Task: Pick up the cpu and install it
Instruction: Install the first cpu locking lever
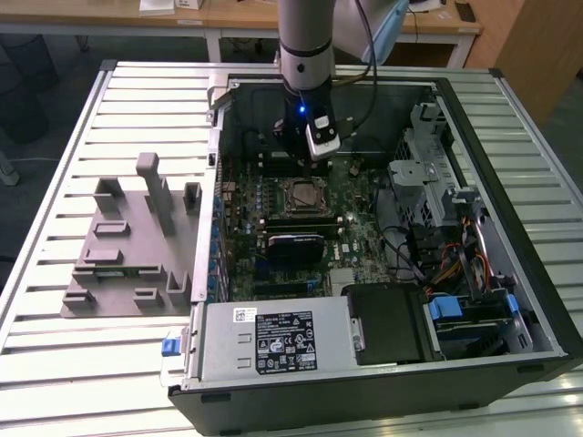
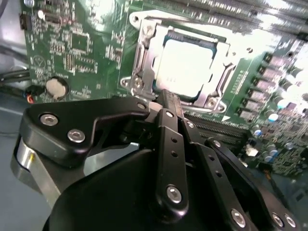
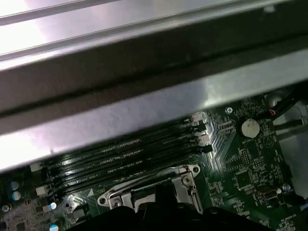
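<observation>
arm [image 1: 306, 45] upright, cpu [image 2: 185, 65] in socket [image 2: 144, 57]

The arm [image 1: 304, 41] comes down almost straight from the top of the exterior view, a pale grey column ending in a darker wrist section with a small blue light [image 1: 301, 110] glowing on it. A white-and-black camera module [image 1: 322, 137] is mounted on the side of the wrist toward the exterior view's right, and a dark cable loops away from it. Below the wrist the black tool [image 2: 166, 103] points downward. In the second wrist view its linked black fingers [image 2: 168, 139], studded with silver screws, converge to a narrow tip; they seem pressed together with nothing between them, though the very ends are partly hidden.
</observation>
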`<move>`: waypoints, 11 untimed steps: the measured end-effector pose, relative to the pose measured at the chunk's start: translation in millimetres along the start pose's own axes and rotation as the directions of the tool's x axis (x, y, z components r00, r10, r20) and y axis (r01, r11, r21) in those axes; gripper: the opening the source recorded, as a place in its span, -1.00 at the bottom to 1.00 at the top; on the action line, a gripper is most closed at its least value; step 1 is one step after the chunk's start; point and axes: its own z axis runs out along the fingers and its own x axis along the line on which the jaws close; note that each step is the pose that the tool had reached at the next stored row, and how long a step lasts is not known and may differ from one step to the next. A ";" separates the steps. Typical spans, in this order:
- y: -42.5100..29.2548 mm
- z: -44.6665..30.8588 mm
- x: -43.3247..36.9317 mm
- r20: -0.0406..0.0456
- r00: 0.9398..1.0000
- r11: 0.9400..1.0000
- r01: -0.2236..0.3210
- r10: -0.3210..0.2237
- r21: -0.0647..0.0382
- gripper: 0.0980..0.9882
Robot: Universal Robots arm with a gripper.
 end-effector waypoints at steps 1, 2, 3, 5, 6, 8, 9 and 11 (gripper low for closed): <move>-1.5 0.1 -1.1 -0.003 1.000 1.000 0.000 0.000 0.001 -0.98; -3.0 0.2 -2.5 -0.007 1.000 1.000 0.000 0.000 0.003 -0.98; -4.7 0.4 -3.8 -0.011 1.000 1.000 0.000 0.000 0.005 -0.98; -7.4 0.7 -5.7 -0.020 1.000 1.000 -0.001 0.001 0.010 -0.98; -8.2 0.9 -6.1 -0.023 1.000 1.000 0.000 0.001 0.014 -0.98; -9.3 0.9 -6.5 -0.026 1.000 1.000 0.000 0.000 0.024 -0.98; -9.9 0.9 -6.6 -0.027 1.000 1.000 0.001 0.000 0.029 -0.98; -10.9 1.0 -6.9 -0.028 1.000 0.999 0.002 -0.001 0.039 -0.98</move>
